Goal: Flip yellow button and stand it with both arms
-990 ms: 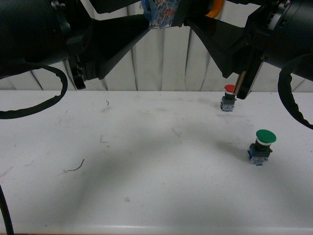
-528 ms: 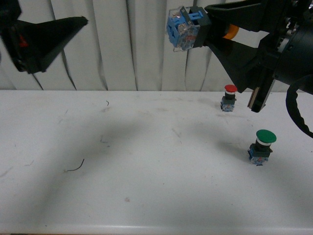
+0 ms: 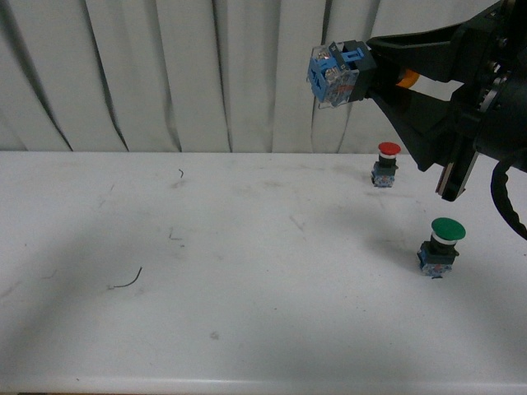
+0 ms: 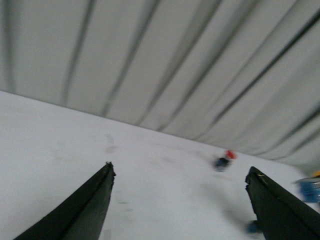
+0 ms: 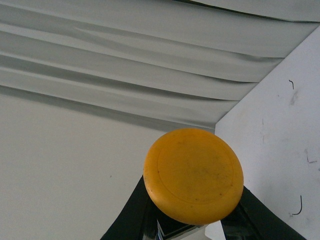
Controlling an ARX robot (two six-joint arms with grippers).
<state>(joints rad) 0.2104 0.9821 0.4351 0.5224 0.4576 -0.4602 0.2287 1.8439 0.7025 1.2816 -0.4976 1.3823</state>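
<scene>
The right gripper (image 3: 369, 67) is squeezed tight on the yellow button (image 3: 336, 74), high in the air above the white tabletop (image 3: 247, 288). The button's blue see-through block sticks out. Its cap is mostly hidden behind the dark pointy fingers (image 3: 428, 58). The right wrist view shows the cap smooth and round. The left gripper (image 4: 178, 172) is spread wide and holds nothing. Its picture is blurry.
</scene>
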